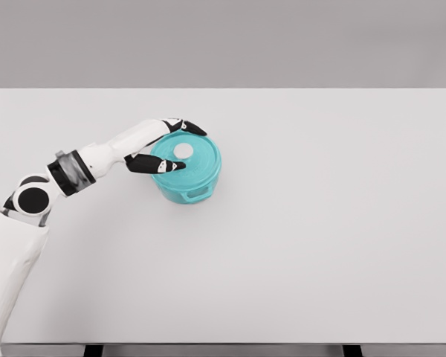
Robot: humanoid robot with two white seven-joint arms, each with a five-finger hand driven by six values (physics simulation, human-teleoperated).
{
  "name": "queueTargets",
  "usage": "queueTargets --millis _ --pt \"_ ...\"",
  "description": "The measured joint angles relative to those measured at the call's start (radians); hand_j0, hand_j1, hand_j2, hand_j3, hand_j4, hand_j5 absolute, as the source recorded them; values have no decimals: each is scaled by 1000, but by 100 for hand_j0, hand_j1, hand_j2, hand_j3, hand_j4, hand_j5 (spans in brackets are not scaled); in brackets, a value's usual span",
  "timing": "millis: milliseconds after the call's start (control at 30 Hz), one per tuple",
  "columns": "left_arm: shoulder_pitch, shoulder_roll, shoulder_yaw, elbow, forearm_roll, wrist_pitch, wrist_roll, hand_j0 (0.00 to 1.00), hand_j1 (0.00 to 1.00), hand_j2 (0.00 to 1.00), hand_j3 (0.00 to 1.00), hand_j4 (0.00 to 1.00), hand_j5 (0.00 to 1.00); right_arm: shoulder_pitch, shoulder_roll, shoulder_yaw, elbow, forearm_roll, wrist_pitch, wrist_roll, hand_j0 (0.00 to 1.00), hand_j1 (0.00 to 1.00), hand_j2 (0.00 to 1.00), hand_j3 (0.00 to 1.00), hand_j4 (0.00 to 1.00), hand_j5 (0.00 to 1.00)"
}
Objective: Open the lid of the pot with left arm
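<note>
Head view over a white table (320, 245): the robot's left hand (166, 146) reaches in from the lower left and arrives at a teal pot (187, 178) standing left of the table's centre, well apart from every edge. The right arm does not show.

The lid (195, 160) sits flat and square on the pot, its rim flush all round, so by the look of it nothing has been lifted yet. The small white knob (183, 151) at the lid's centre is bare, with no finger on it. The dark fingers (186, 126) are spread, 1 group lying along the lid's far left edge and the thumb (157, 165) resting over its near left edge, straddling that side of the lid without closing on anything; whether they touch the surface cannot be told from here.

Judged from this, the approach is done and the grasp and lift are all left to do.

The pot stands upright, its axis vertical and its opening facing up beneath the lid. Being round, it has no long axis across the table; 1 side handle (198, 194) faces the near edge, toward the robot.
</note>
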Motion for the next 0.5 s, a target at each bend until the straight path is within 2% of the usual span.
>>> queueTargets --millis 500 --pt "-12 -11 -3 55 -29 2 0 73 73 73 73 73 73 0 0 0 0 0 0 0 100 100 100 100 100 100"
